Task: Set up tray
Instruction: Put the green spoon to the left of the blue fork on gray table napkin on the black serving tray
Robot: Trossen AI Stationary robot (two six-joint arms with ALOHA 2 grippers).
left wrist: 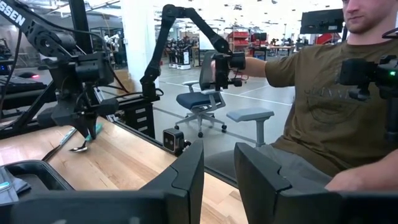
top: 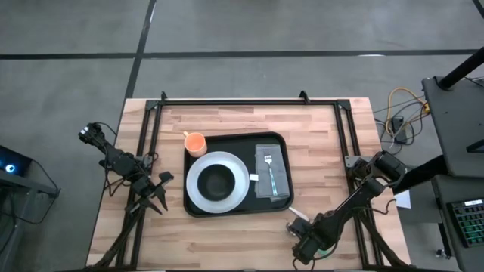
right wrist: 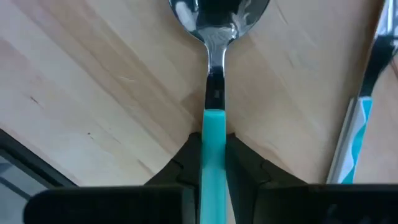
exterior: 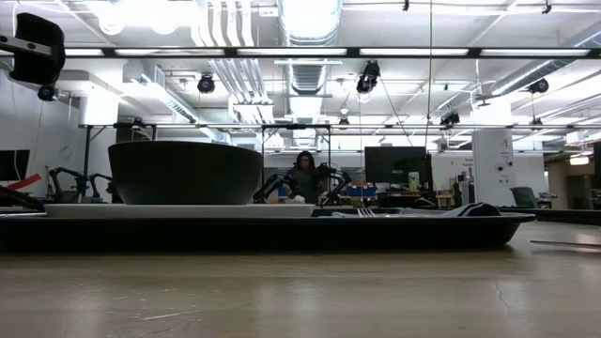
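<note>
Wooden surface (top: pixel 249 234) with black tray (top: pixel 277 205) at its centre carrying white plate (top: pixel 198 198), dark bowl (top: pixel 217 180), orange cup (top: pixel 195 142), right gripper (top: pixel 302 228) low near the tray's front right corner, fingers clenched on a teal-handled spoon (right wrist: pixel 212 93), left gripper (top: pixel 155 198) resting left of the tray, fingers slightly parted, holding nothing

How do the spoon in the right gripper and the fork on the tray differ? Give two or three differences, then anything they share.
The spoon is clamped by its teal handle in the right gripper, over bare wood near the table's front edge; the fork lies loose on a grey napkin inside the tray. The spoon ends in a rounded bowl; the fork ends in tines. Both have shiny metal heads.
</note>
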